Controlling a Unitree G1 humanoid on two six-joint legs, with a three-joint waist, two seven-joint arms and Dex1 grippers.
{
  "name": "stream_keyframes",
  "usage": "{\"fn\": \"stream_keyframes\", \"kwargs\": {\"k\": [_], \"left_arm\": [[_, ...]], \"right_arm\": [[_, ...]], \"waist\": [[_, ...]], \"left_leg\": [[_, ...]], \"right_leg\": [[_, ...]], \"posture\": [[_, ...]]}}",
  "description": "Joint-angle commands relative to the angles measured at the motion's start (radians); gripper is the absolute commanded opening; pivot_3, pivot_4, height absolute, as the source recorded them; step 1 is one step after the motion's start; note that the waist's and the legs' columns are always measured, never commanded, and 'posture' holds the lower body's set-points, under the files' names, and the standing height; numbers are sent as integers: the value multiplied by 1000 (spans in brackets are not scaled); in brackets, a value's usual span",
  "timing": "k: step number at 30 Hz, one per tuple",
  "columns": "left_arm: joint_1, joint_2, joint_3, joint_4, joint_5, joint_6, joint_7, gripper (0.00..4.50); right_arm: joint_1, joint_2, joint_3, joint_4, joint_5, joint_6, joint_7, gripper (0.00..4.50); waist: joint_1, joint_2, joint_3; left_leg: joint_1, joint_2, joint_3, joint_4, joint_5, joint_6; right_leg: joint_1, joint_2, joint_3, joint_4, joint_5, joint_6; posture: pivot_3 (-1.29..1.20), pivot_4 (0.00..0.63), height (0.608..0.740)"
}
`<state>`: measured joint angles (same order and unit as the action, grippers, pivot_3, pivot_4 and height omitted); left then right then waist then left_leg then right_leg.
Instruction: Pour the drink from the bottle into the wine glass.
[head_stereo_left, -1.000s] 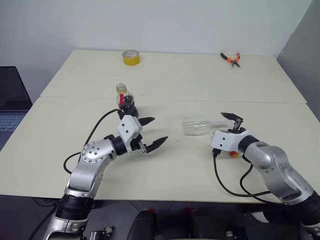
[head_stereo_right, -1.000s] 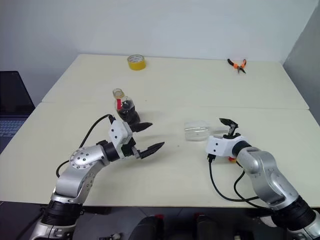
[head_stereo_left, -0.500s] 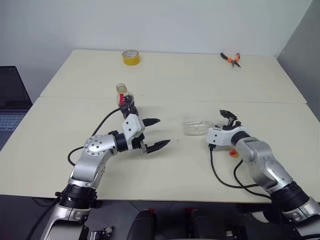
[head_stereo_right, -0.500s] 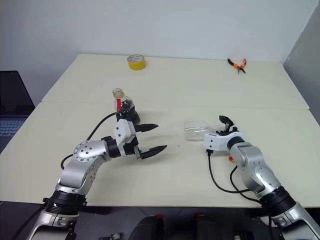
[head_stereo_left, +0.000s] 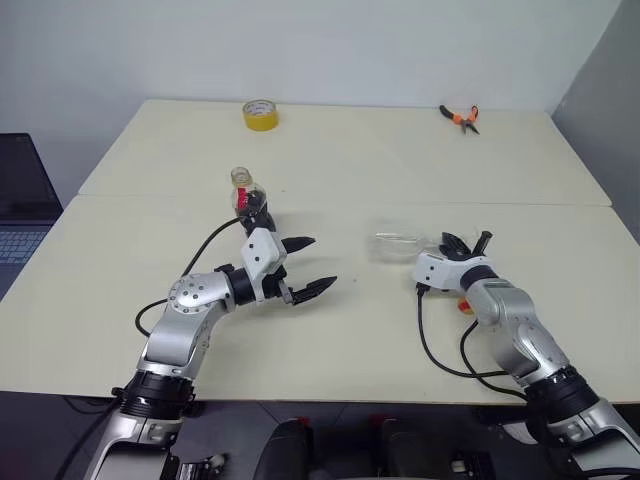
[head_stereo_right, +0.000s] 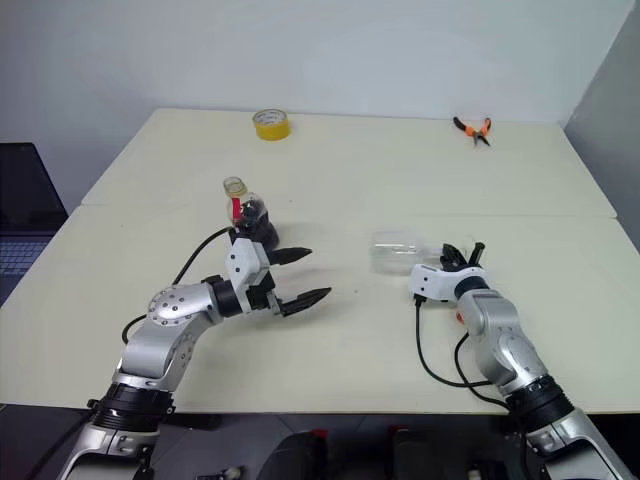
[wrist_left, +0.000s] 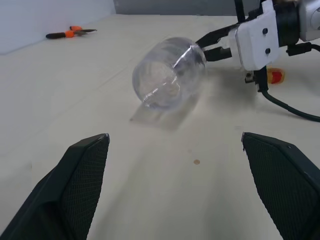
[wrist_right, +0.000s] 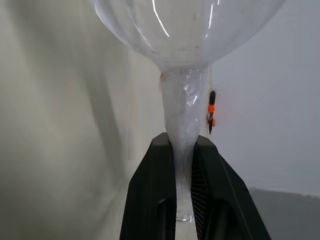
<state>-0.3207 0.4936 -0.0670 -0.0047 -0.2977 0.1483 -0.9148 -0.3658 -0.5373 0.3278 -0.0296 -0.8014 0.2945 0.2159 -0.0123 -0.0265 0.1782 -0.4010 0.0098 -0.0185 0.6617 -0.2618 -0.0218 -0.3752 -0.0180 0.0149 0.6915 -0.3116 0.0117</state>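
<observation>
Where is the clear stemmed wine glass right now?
The clear stemmed wine glass lies on its side on the cream table, right of centre in the head views, its stem pinched by the right gripper.

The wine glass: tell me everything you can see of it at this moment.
The wine glass is clear and looks empty, with a rounded bowl and a thin stem. It lies on its side on the pale table, its open mouth toward the robot's left and its stem toward the right gripper. That gripper's jaws are shut on the stem just behind the bowl. The bowl appears to rest on the tabletop. The stem looks wrapped in something translucent. Its foot is hidden.
</observation>
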Motion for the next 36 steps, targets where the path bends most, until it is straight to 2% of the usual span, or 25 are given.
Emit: {"fn": "stream_keyframes", "kwargs": {"k": [1, 3, 6, 10, 13, 18, 23, 29, 36], "left_arm": [[23, 6, 66, -42, -43, 4, 20, 4500], [53, 19, 105, -41, -80, 11, 5, 4500], [77, 45, 141, -47, -122, 44, -22, 4500], [97, 89, 182, -90, -192, 109, -61, 4500], [124, 128, 208, -129, -239, 162, -83, 4500], [170, 203, 247, -216, -316, 239, -133, 4500], [173, 232, 267, -249, -340, 260, -135, 4500], [119, 274, 284, -271, -362, 275, -143, 4500], [51, 269, 261, -260, -352, 278, -141, 4500]], "right_arm": [[-21, 48, -103, -108, 85, -10, -30, 126], [-24, 141, -181, -112, 249, -85, -60, 126], [-22, 264, -255, -94, 505, -163, 13, 125], [-22, 392, -251, 11, 757, -273, 152, 125], [-46, 467, -248, 124, 858, -344, 219, 125], [-97, 531, -215, 291, 902, -459, 295, 125], [-135, 550, -200, 429, 893, -548, 328, 125], [-142, 539, -189, 547, 883, -620, 354, 125], [-147, 521, -181, 625, 863, -651, 364, 125]], "waist": [[-2, 0, 0], [-6, 0, 0], [-15, 0, 0], [-17, 0, 0], [-19, 0, 1], [-18, 1, 1], [-18, 1, 1], [-18, 1, 1], [-19, 1, 1]], "left_leg": [[0, 0, 0, 0, 0, 0], [0, 0, -1, 0, 0, 0], [0, 1, -1, -1, 0, 0], [0, 0, -2, 0, 0, 0], [1, 1, -2, -1, 0, 0], [1, 0, -2, -1, 0, 0], [1, 0, -2, -1, 0, 0], [1, 0, -2, -1, 0, 0], [2, 0, -1, -1, 0, 0]], "right_leg": [[0, 0, 0, 0, 0, 0], [0, 0, -1, 0, 0, 0], [0, 0, -1, 1, 0, 0], [1, 0, -2, 0, 0, 0], [1, 0, -1, 0, 0, 0], [1, 0, -1, 0, 0, 0], [1, 0, -1, 1, 0, -1], [0, 0, -1, 2, 0, -1], [0, 0, -1, 2, 0, -1]], "posture": [[0, 150, 740], [0, 150, 740], [0, 150, 740], [0, 150, 740], [0, 150, 740], [0, 150, 740], [0, 150, 740], [0, 150, 740], [0, 150, 740]]}}
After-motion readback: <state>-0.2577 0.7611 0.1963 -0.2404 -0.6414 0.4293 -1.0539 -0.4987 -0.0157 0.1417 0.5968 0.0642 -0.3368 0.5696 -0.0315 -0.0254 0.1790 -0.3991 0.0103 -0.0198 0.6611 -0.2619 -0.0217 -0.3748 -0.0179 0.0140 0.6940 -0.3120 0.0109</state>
